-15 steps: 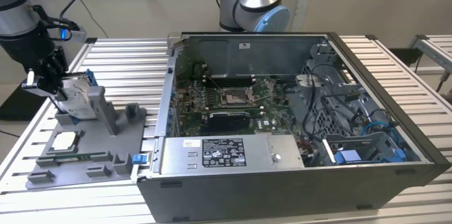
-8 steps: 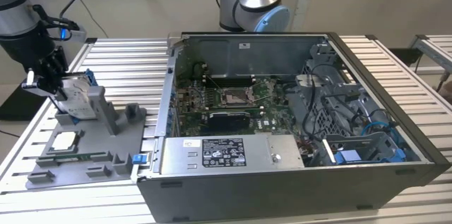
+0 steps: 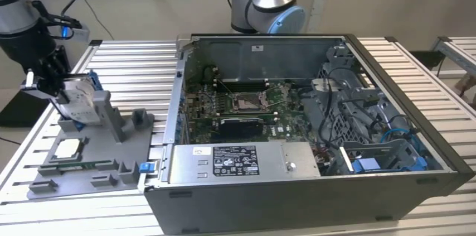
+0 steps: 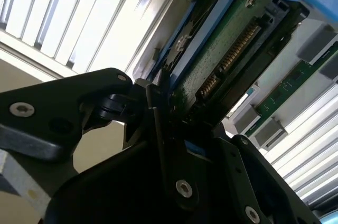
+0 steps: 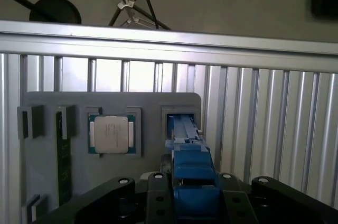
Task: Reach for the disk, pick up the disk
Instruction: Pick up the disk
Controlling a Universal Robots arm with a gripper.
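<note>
Pinching the disk (image 4: 227, 60) between the gripper (image 5: 193, 179) jaws, tight on its blue rails; stands upright in the grey fixture (image 3: 104, 149), exterior view's left. Seems stiff, dense, shock-sensitive: better held by rails than bare circuit board.

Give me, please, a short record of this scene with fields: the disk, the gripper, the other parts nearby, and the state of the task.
disk: the disk stands on edge in a slot of the grey fixture
gripper: the gripper sits astride the disk's upper end
fixture also holds: square chip, lying flat; memory stick
nearby: open computer case, toward the exterior view's right of the fixture
task state: disk reached, not yet lifted out of its slot
</note>
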